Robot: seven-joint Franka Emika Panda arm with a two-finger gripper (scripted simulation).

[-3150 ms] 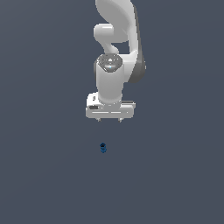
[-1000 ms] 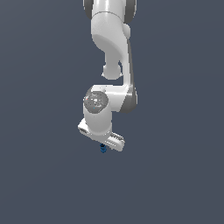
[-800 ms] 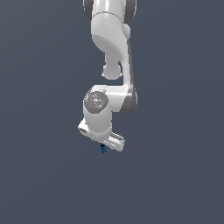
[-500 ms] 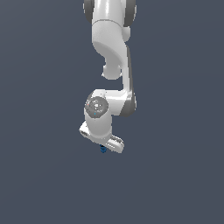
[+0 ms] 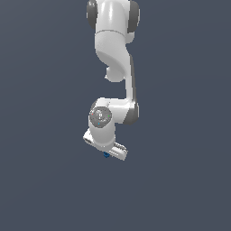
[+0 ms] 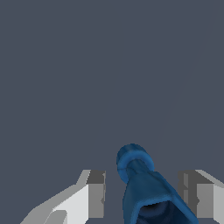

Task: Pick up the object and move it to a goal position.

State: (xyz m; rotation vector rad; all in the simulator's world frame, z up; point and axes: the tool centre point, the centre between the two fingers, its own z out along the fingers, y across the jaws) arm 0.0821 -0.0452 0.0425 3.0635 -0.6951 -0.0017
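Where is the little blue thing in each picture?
Exterior view: the blue object is a tiny speck peeking out under the white tool, low in the middle.
Wrist view: the object looks big, between the two fingers, with gaps on both sides.
Shared landmark: the white tool.

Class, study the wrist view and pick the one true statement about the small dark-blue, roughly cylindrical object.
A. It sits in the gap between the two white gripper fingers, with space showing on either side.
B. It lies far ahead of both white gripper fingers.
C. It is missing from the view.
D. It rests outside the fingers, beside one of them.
A: the small dark-blue, roughly cylindrical object stands between the white gripper fingers, with grey background visible on both sides of it.
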